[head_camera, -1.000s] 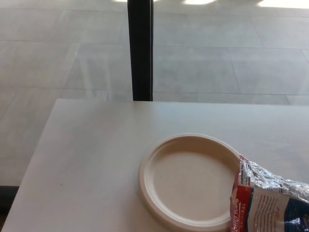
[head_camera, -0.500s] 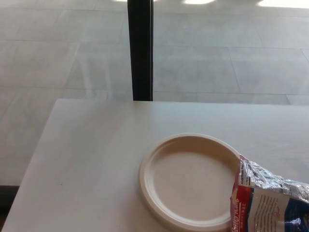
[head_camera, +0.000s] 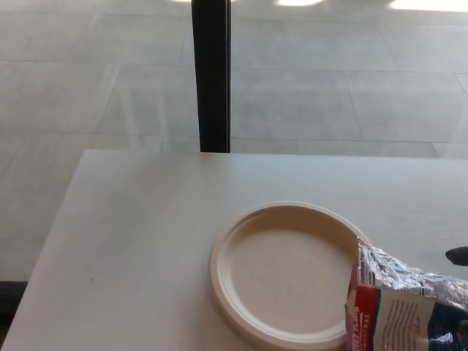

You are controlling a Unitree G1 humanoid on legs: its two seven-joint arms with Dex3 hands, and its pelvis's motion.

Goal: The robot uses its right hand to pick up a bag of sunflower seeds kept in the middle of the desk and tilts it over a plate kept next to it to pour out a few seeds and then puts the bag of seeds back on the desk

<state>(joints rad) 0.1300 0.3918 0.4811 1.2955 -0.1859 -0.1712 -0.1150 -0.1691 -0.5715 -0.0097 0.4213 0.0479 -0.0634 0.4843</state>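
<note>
I see only a black tip of my right hand (head_camera: 458, 256) at the right edge, too little to tell how its fingers sit. Just below it, the crinkled silver, red and blue foil bag (head_camera: 402, 307) overlaps the round cream paper plate (head_camera: 248, 241) on the white desk (head_camera: 139, 234).

Plate (head_camera: 281, 274) on the desk (head_camera: 139, 241), seed bag (head_camera: 406, 311) overlapping its right rim, pillar (head_camera: 212, 73) behind.
</note>
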